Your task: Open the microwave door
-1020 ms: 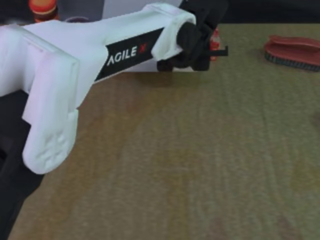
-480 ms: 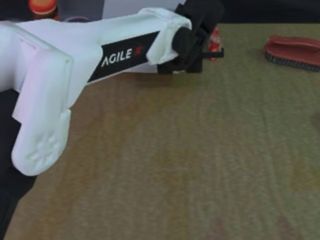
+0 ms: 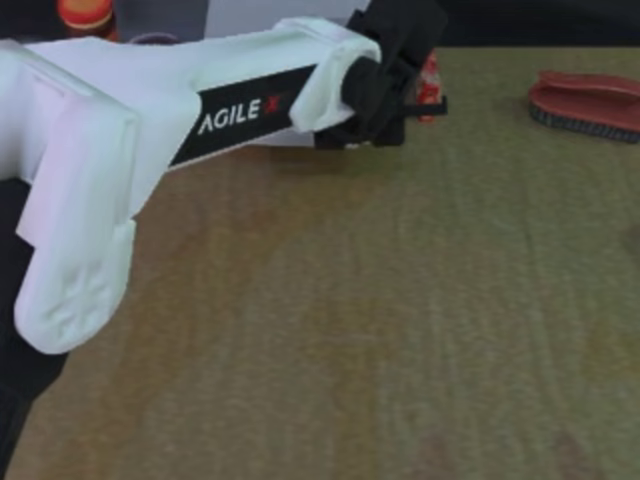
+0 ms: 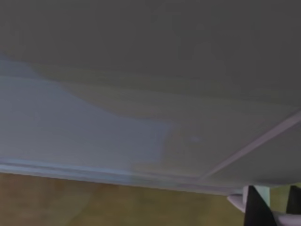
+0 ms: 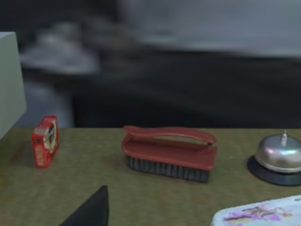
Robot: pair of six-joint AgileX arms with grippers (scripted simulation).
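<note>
Since a second ago, left arm (image 3: 150,140) has slid a little toward the top view's left, its gripper (image 3: 385,85) at the far edge against the microwave (image 3: 260,15), mostly hidden beneath it. Whether its jaws are open I cannot tell. The microwave door (image 4: 141,94) fills the left wrist view. Right arm is out of the top view; brush (image 3: 588,103) lies far right, surface (image 3: 400,320) open in front.

On the table sat one microwave (image 3: 270,15), one brush (image 5: 169,152), one bell (image 5: 277,157), one red box (image 5: 44,141) and one jar (image 3: 85,17).
</note>
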